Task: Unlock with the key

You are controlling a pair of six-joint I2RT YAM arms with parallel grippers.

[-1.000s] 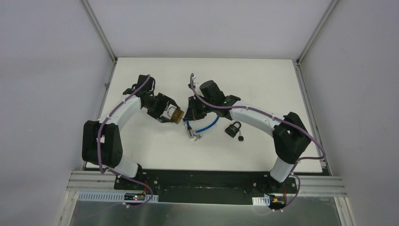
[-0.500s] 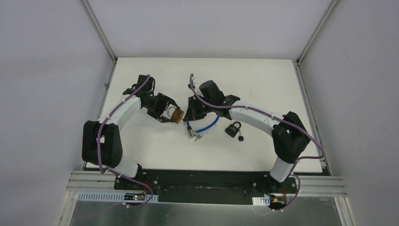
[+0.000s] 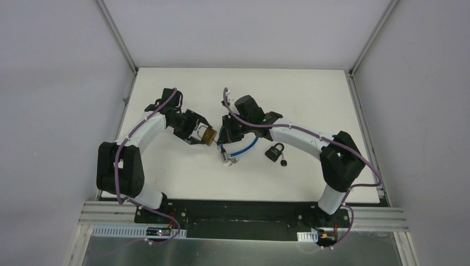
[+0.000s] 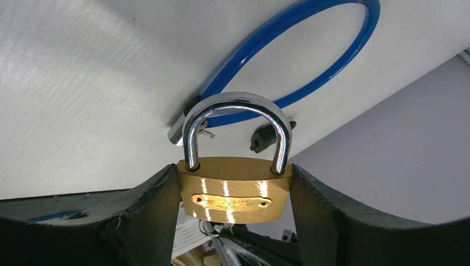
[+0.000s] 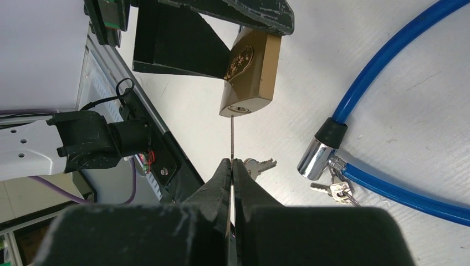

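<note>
From above, the brass padlock (image 3: pixel 208 135) hangs over the white desk (image 3: pixel 310 100), left of centre. A blue cable lock (image 3: pixel 244 147) and a small black padlock (image 3: pixel 274 151) lie to its right.

On the left wrist, my left fingers (image 4: pixel 147 213) grasp its smooth, polished body by both sides. The arched chrome shackle (image 4: pixel 238 105) is seated.

On the right wrist, my right fingers (image 5: pixel 221 185) are clenched on the key (image 5: pixel 231 138), a thin flat blade seen edge-on. Its tip sits by the keyhole (image 5: pixel 239 109), slightly off. If I push now, it may skate across the brass or twist in the pinch.
</note>
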